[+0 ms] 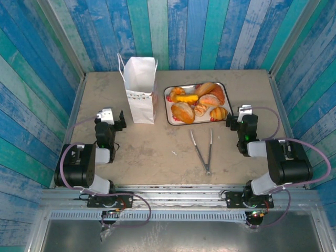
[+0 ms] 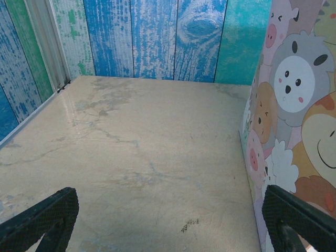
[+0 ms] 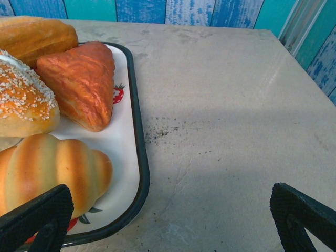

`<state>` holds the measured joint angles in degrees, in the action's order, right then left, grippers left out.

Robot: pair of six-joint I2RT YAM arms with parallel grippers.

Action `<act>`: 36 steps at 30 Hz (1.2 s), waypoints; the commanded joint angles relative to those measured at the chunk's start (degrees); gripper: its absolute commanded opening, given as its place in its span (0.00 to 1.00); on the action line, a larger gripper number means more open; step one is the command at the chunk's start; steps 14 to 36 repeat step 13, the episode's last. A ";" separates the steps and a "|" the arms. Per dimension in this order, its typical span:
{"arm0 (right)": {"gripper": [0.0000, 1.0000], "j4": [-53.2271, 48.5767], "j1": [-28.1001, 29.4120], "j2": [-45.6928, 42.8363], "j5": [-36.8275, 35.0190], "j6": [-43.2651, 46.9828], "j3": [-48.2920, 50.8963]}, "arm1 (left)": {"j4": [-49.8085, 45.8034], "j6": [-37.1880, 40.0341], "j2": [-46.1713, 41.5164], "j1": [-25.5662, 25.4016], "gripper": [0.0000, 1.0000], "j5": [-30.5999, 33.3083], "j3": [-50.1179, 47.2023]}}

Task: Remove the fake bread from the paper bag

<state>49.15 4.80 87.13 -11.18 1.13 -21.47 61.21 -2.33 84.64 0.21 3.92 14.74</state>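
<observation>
Tongs (image 1: 202,151): were laid open on the table (image 1: 152,152), at 6 o'clock of the tray (image 3: 131,157).
Left gripper (image 2: 169,221): was held spread wide and empty at 7 o'clock of the paper bag (image 1: 142,90), just beside its cartoon-printed side.
Right gripper (image 3: 170,220): was held spread wide and empty at 4 o'clock of the tray.
Fake bread (image 1: 197,102): was heaped on the tray, at 3 o'clock of the bag.
Open room: bare table was left at 9 o'clock of the bag, up to the plank walls (image 1: 173,26).

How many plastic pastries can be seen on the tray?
8, all on the black-rimmed white tray: back bun, orange triangle, yellow roll, seeded bun, small pale one, striped roll, large front-left bun, small orange one at back left. Others may be hidden.
</observation>
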 commanded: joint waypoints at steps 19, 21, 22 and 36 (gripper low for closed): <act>1.00 -0.14 -0.14 -0.68 0.59 0.63 -1.03 | -0.12 1.00 1.35 -0.21 0.94 -1.11 0.96; 1.00 -0.14 -0.14 -0.68 0.59 0.63 -1.03 | -0.12 1.00 1.35 -0.21 0.94 -1.11 0.96; 1.00 -0.14 -0.14 -0.68 0.59 0.63 -1.03 | -0.12 1.00 1.35 -0.21 0.94 -1.11 0.96; 1.00 -0.14 -0.14 -0.68 0.59 0.63 -1.03 | -0.12 1.00 1.35 -0.21 0.94 -1.11 0.96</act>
